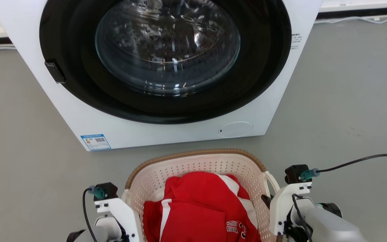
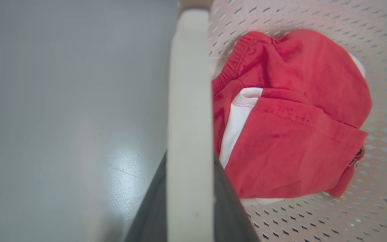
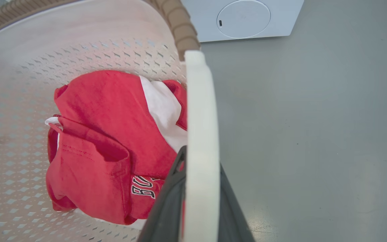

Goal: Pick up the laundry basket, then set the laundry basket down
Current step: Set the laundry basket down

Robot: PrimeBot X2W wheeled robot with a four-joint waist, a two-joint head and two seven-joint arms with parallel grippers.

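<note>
Left hand (image 2: pixel 190 161): its two dark fingers (image 2: pixel 149 215) are clamping the left loop handle (image 2: pixel 190 101), one finger pressing on each side of the white strap.
Right hand (image 3: pixel 202 161): its fingers (image 3: pixel 166 208) are gripping the right loop handle (image 3: pixel 202 117) in the same manner, with the strap running up between them.
Laundry basket (image 1: pixel 193 154): it is sitting between the two hands, and its brown woven-look rim is curving away ahead of them.
Basket base: it is not possible to tell whether it is touching the floor (image 1: pixel 348 101).
Red garment (image 1: pixel 197 205): it is lying bunched inside the basket, inboard of both hands. White panels and part of some black-edged lettering are showing on it.
Washer (image 1: pixel 79 114): it is standing ahead of both hands, just beyond the far rim of the basket. Its round glass door (image 1: pixel 166 43) is facing the hands.
Blue label (image 1: pixel 95 142): it is showing on the washer's lower front corner, forward of the left hand.
Black cable (image 1: pixel 358 161): it is trailing outward from the right wrist, away from the basket.
Floor outboard of each hand: grey and smooth, and it is catching a pale glare.
</note>
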